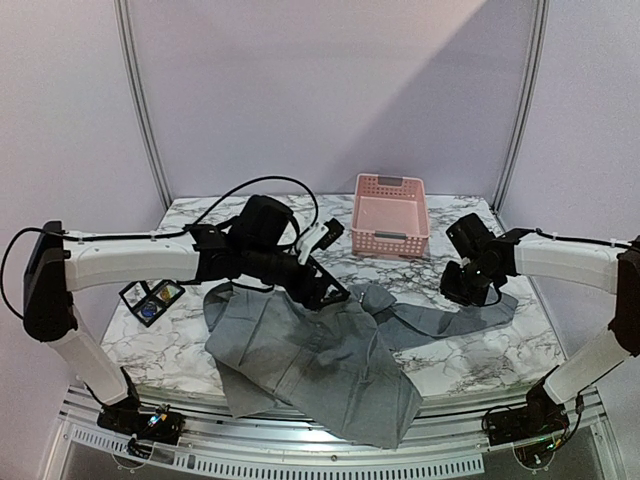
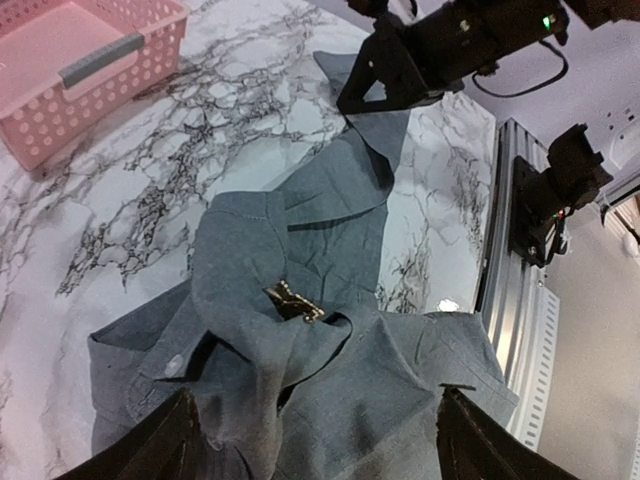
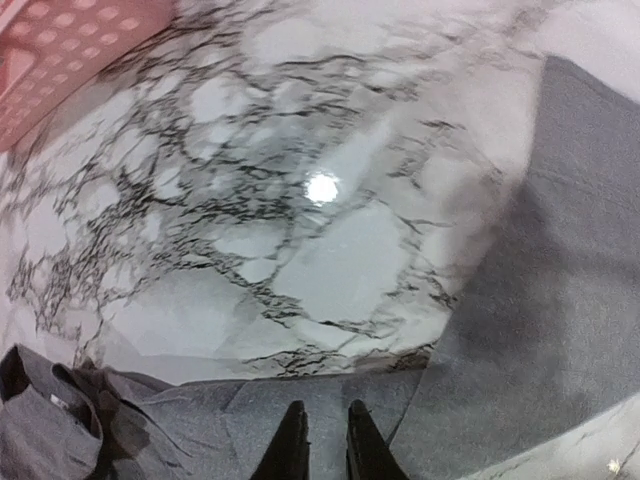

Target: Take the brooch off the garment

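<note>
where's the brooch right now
In the left wrist view the brooch sits mid-frame on the grey garment, at the edge of a folded flap of cloth, just ahead of the open left gripper.

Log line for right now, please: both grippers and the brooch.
left gripper: jaws open, over brooch, not touching | right gripper: jaws slightly open over garment sleeve | brooch: on garment, not yet removed

Pale lilac walls (image 1: 330, 90) with two grey upright poles (image 1: 140, 100) behind a white, black-veined marble tabletop (image 1: 490, 350)
</note>
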You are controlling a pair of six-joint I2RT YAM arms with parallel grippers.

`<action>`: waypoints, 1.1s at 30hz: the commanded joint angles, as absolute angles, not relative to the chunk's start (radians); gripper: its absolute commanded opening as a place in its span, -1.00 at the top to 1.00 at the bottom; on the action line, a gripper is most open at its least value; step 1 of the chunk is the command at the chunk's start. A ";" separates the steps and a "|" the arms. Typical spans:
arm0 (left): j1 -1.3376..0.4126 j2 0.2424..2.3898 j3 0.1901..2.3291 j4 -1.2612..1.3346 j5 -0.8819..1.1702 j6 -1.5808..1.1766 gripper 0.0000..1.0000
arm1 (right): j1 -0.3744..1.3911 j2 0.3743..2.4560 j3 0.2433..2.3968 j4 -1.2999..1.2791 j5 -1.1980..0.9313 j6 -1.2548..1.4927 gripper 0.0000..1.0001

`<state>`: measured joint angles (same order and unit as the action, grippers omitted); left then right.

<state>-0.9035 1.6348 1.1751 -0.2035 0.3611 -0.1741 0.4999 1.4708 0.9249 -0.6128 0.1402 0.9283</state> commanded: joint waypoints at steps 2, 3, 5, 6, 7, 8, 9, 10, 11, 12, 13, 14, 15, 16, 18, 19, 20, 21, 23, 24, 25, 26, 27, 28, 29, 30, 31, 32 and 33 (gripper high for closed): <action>-0.937 1.708 1.224 -0.201 0.368 -0.211 -0.67 | 0.538 1.418 0.893 -0.747 0.181 0.970 0.30; -0.937 1.718 1.232 -0.213 0.345 -0.212 -0.76 | 0.545 1.398 0.881 -0.755 0.172 0.983 0.19; -0.937 1.732 1.242 -0.237 0.299 -0.205 -0.82 | 0.553 1.370 0.862 -0.762 0.155 1.006 0.05; -0.937 1.736 1.245 -0.246 0.280 -0.202 -0.82 | 0.559 1.353 0.853 -0.761 0.145 1.015 0.00; -0.938 1.741 1.247 -0.252 0.271 -0.197 -0.82 | 0.564 1.345 0.846 -0.757 0.133 1.020 -0.03; -0.937 1.745 1.249 -0.255 0.264 -0.195 -0.82 | 0.568 1.340 0.839 -0.755 0.123 1.028 -0.05; -0.937 1.751 1.251 -0.256 0.261 -0.197 -0.82 | 0.573 1.339 0.833 -0.751 0.111 1.032 -0.05; -0.937 1.759 1.255 -0.257 0.262 -0.199 -0.82 | 0.578 1.343 0.828 -0.747 0.103 1.037 -0.06; -0.937 1.769 1.261 -0.265 0.265 -0.201 -0.81 | 0.583 1.351 0.825 -0.742 0.095 1.043 -0.06; -0.937 1.780 1.270 -0.275 0.271 -0.202 -0.78 | 0.588 1.359 0.824 -0.738 0.089 1.045 -0.06; -0.937 1.792 1.279 -0.287 0.280 -0.202 -0.71 | 0.590 1.374 0.824 -0.732 0.086 1.046 -0.07; -0.937 1.801 1.286 -0.292 0.290 -0.202 -0.63 | 0.591 1.384 0.825 -0.727 0.082 1.045 -0.07; -0.937 1.808 1.292 -0.295 0.296 -0.202 -0.53 | 0.591 1.395 0.825 -0.718 0.079 1.045 -0.07; -0.937 1.811 1.297 -0.295 0.299 -0.201 -0.45 | 0.591 1.406 0.824 -0.704 0.075 1.044 -0.08; -0.938 1.817 1.302 -0.296 0.305 -0.201 -0.33 | 0.591 1.417 0.823 -0.673 0.062 1.043 -0.09; -0.937 1.819 1.303 -0.296 0.310 -0.199 -0.27 | 0.591 1.422 0.822 -0.659 0.057 1.044 -0.08; -0.937 1.819 1.304 -0.296 0.313 -0.199 -0.19 | 0.592 1.432 0.821 -0.647 0.052 1.045 -0.09; -0.937 1.820 1.305 -0.296 0.319 -0.198 -0.10 | 0.592 1.440 0.822 -0.639 0.050 1.045 -0.09; -0.937 1.826 1.307 -0.296 0.328 -0.198 0.06 | 0.593 1.464 0.825 -0.631 0.051 1.043 -0.07; -0.937 1.829 1.307 -0.295 0.330 -0.199 0.13 | 0.593 1.470 0.826 -0.631 0.051 1.043 -0.06; -0.937 1.829 1.308 -0.297 0.332 -0.200 0.21 | 0.593 1.478 0.828 -0.631 0.052 1.043 -0.05; -0.937 1.830 1.307 -0.297 0.332 -0.199 0.28 | 0.593 1.482 0.829 -0.632 0.051 1.042 -0.02; -0.937 1.830 1.308 -0.298 0.332 -0.199 0.39 | 0.593 1.484 0.829 -0.632 0.049 1.041 0.02; -0.937 1.831 1.307 -0.298 0.332 -0.199 0.55 | 0.594 1.484 0.828 -0.636 0.049 1.040 0.06; -0.937 1.831 1.307 -0.298 0.332 -0.196 0.63 | 0.594 1.483 0.827 -0.643 0.050 1.040 0.14; -0.937 1.832 1.308 -0.300 0.331 -0.194 0.72 | 0.594 1.480 0.826 -0.650 0.051 1.040 0.22; -0.937 1.832 1.308 -0.303 0.328 -0.192 0.77 | 0.594 1.478 0.825 -0.659 0.053 1.040 0.32; -0.936 1.832 1.309 -0.306 0.326 -0.190 0.78 | 0.596 1.475 0.824 -0.667 0.054 1.039 0.41; -0.936 1.832 1.310 -0.308 0.322 -0.189 0.79 | 0.597 1.471 0.822 -0.680 0.055 1.040 0.50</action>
<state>-0.9253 1.8149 1.2896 -0.2832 0.3252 -0.1997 0.5865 1.4765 0.8307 -0.6498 0.0540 1.0389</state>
